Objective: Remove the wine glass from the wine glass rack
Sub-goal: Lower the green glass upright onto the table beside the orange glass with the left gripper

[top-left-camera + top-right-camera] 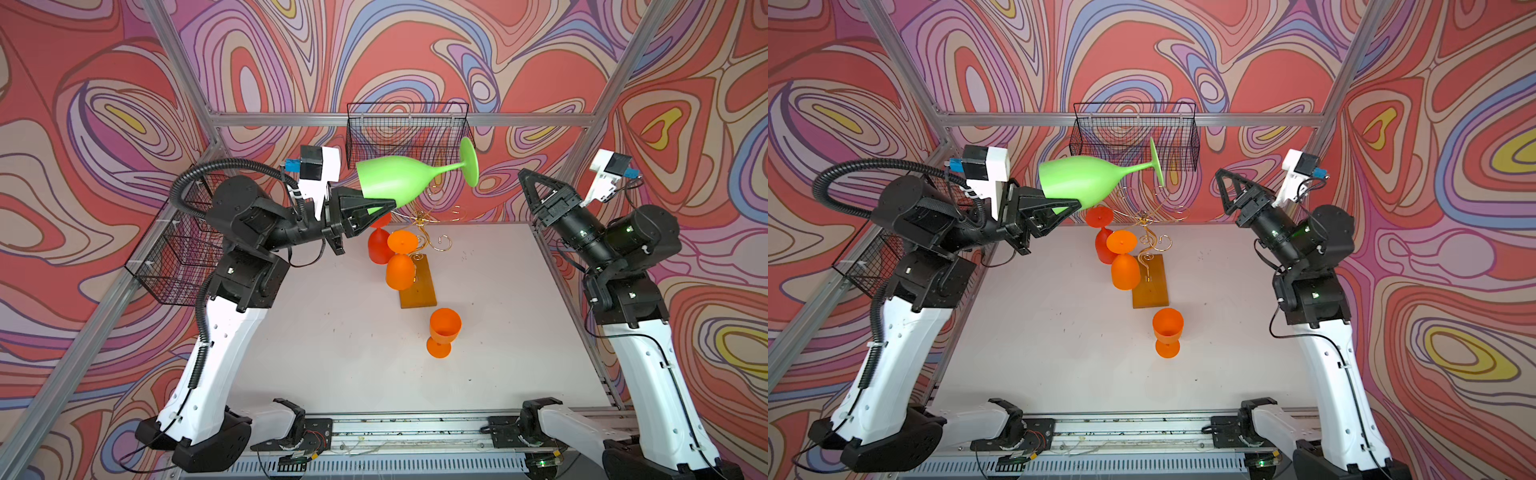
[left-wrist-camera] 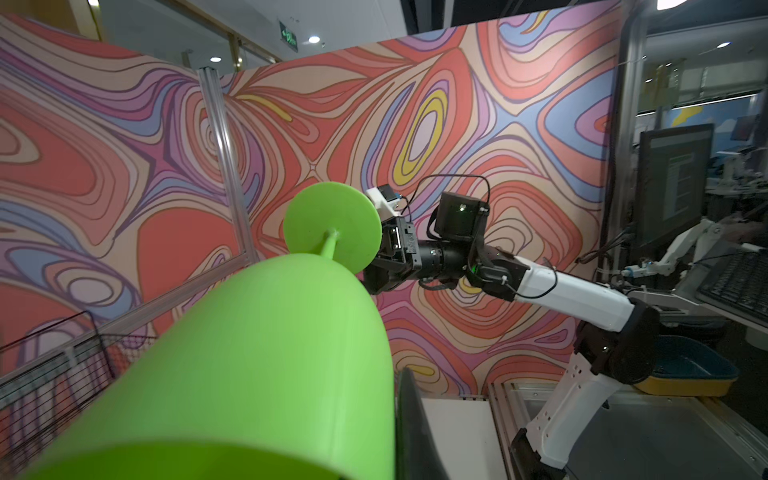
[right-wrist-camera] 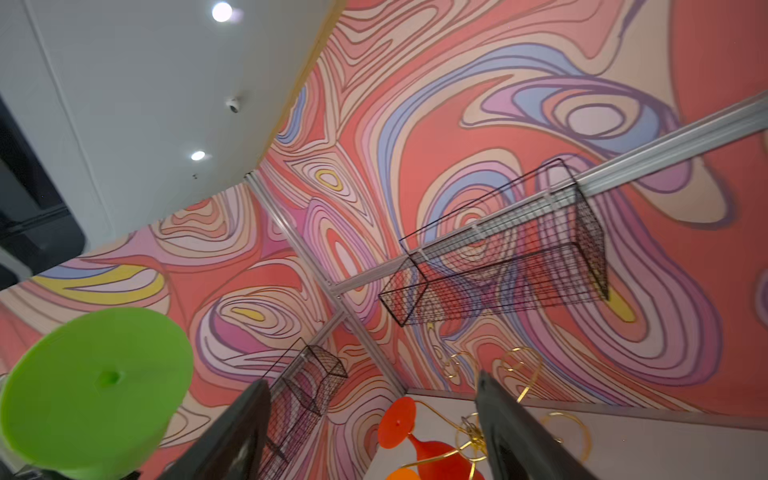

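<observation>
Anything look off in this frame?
Only the green plastic wine glass: it hangs sideways in the air, pinched at the bowl's rim by the left gripper, foot toward the open right gripper. The gold wire rack on its wooden base stands upright; nothing looks spilled or broken.

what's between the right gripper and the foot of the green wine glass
Nothing: just open air between the right gripper and the foot of the green wine glass, with only the patterned wall behind. Both top views show the gap.
</observation>
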Controlling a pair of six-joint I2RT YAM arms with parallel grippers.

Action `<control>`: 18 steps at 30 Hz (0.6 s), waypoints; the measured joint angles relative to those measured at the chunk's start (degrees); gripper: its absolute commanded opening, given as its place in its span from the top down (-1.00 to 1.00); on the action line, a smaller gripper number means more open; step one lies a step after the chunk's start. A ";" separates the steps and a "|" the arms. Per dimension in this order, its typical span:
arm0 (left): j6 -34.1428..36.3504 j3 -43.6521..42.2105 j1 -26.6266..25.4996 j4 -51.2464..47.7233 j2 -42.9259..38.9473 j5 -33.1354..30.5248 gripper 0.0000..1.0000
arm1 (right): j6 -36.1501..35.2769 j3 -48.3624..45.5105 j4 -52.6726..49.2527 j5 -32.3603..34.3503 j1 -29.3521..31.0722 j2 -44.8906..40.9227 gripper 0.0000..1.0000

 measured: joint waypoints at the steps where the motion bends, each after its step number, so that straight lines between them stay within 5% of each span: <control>1: 2.82 1.22 -0.94 -5.07 -0.15 -2.95 1.00 | -1.66 -0.33 -2.78 2.45 0.00 -0.31 -0.62; 9: 16.26 2.40 -11.41 -34.34 -0.46 -22.03 1.00 | -8.00 -2.80 -17.42 13.60 0.00 -0.46 -0.61; 18: 20.63 1.77 -27.58 -54.18 -1.42 -40.19 1.00 | -9.46 -4.46 -20.39 17.57 0.00 -0.92 -0.61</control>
